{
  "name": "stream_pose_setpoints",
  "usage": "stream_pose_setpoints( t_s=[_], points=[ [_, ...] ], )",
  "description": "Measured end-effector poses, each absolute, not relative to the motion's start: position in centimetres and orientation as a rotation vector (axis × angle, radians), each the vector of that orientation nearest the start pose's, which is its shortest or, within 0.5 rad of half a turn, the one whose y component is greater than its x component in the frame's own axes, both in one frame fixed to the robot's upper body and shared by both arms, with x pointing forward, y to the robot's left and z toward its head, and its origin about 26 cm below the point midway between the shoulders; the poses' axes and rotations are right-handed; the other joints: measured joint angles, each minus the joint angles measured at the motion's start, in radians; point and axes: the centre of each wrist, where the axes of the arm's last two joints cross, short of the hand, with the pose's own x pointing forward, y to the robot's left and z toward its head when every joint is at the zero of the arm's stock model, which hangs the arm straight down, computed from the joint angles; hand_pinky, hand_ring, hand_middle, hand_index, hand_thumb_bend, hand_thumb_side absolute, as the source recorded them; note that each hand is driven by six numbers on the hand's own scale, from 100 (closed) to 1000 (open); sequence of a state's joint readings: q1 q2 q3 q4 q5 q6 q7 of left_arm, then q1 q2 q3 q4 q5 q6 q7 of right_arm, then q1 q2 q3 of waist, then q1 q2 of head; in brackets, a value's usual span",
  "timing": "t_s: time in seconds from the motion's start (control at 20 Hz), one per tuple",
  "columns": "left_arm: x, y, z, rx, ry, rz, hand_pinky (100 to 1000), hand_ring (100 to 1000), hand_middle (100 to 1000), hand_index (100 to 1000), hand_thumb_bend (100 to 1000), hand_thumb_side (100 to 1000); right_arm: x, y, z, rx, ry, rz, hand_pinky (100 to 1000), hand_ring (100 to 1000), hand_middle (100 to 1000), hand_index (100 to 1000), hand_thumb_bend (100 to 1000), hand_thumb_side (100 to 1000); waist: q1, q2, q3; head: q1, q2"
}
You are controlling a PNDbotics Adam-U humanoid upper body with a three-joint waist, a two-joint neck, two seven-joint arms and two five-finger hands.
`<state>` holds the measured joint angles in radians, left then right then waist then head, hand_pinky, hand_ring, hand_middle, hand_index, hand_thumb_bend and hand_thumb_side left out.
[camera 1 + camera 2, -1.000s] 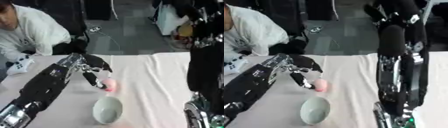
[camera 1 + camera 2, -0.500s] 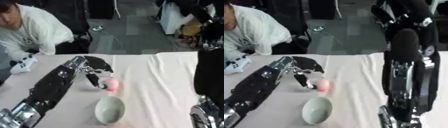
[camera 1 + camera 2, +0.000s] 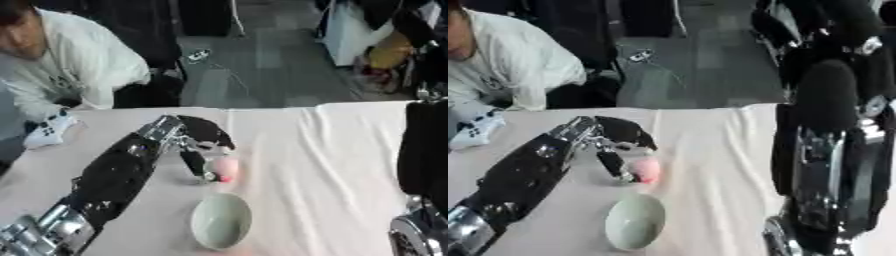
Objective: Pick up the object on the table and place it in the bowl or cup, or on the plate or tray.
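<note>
A small, round pink object (image 3: 227, 168) lay on the white tablecloth (image 3: 332, 165), just beyond the pale green bowl (image 3: 220, 221), which stood upright and empty.

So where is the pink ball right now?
The pink ball sits on the white tablecloth left of the middle, right beside the fingers of the robot's left hand, with the pale green bowl just nearer the robot.

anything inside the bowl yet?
No. The pale green bowl looks empty as far as its interior shows. The pink object sits on the table beyond it, at the left hand fingers.
</note>
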<state>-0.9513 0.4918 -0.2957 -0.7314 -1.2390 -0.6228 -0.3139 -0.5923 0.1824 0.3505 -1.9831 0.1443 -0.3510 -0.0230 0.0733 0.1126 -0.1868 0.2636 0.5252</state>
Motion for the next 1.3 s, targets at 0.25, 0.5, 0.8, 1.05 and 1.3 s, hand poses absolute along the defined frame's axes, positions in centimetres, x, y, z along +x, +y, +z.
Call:
stream_pose_setpoints(
  t_s=[0.25, 0.5, 0.8, 1.05, 1.3],
  points=[
    [48.3, 30.5, 14.8, 0.879, -1.109, -2.178, 794, 814, 886, 990, 925, 390, 27.2, -6.0, 25.9, -0.732, 3.236, -0.324, 864, 923, 917, 873, 100, 601, 0.003, 0.003, -0.004, 0.003, 0.0],
    [48.2, 30.3, 14.3, 0.874, -1.129, -2.171, 428, 463, 628, 784, 593, 473, 27.2, -5.9, 25.9, -0.748, 3.232, -0.312, 861, 920, 916, 873, 100, 603, 0.004, 0.003, -0.008, 0.011, 0.0],
    [48.1, 30.5, 13.6, 0.895, -1.261, -2.061, 100, 100, 248, 429, 100, 621, 27.2, -5.9, 25.9, -0.749, 3.232, -0.312, 861, 919, 916, 873, 100, 603, 0.004, 0.003, -0.008, 0.011, 0.0],
    [48.0, 30.3, 13.3, 0.93, -1.382, -1.984, 100, 100, 127, 340, 100, 578, 27.2, -5.9, 25.9, -0.749, 3.233, -0.313, 860, 918, 916, 873, 100, 608, 0.004, 0.003, -0.008, 0.012, 0.0],
    [47.8, 30.4, 13.5, 0.957, -1.448, -1.973, 100, 100, 100, 293, 100, 558, 27.2, -5.9, 25.9, -0.749, 3.234, -0.313, 860, 917, 916, 873, 100, 609, 0.004, 0.003, 0.002, 0.012, 0.0]
  ],
)
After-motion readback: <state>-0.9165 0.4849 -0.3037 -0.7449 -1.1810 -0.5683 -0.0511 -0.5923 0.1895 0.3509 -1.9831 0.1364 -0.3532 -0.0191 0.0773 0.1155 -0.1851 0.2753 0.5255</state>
